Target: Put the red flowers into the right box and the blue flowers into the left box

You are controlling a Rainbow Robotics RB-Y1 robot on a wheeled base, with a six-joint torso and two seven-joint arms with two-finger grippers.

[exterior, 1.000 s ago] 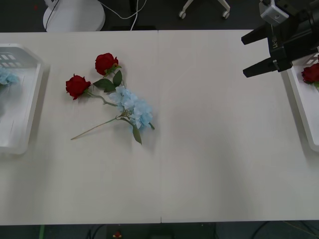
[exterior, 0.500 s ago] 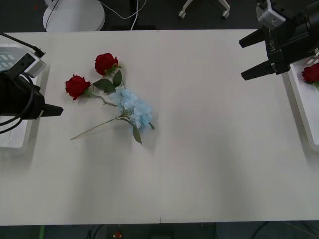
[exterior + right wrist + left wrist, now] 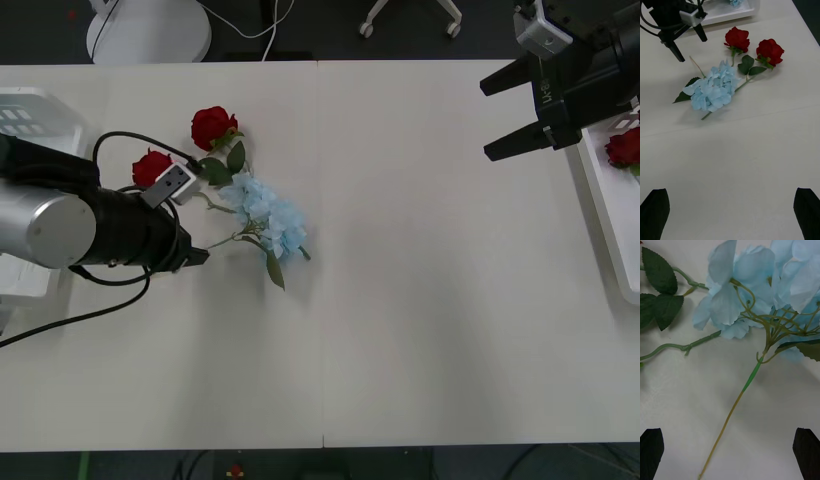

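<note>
Front view. White table (image 3: 430, 300). Item: left gripper (image 3: 195, 256), black, at the end of a silver-and-black arm reaching in from 9 o'clock; its tip lies over the thin stem of the pale sky-blue artificial hydrangea cluster (image 3: 272, 218). Two deep-red artificial roses (image 3: 212, 127) lie at 10 to 11 o'clock of that cluster, their green leaves touching it. Left white plastic tray with slotted end wall at the table's 9 o'clock edge. Right gripper (image 3: 515, 112), black fingers spread apart and empty, hovers at 2 o'clock, just beside the right white plastic tray (image 3: 600, 210), which holds one red rose (image 3: 623, 147).

Right wrist view. Blue cluster (image 3: 713, 91) and both roses (image 3: 752, 44) lie well apart from the right gripper's own open fingers (image 3: 654, 212). The left gripper (image 3: 687, 35) stands with jaws parted beside the cluster.

Left wrist view. Left fingers (image 3: 651, 448) released, at both corners, bracketing the hydrangea stem (image 3: 737, 397); nothing grasped. A rose stem (image 3: 675, 348) curves near.

Risk, judged: the stem is thin and flat on the table, so a closing pinch may slip off it; a lift may drag the touching rose leaves along.
</note>
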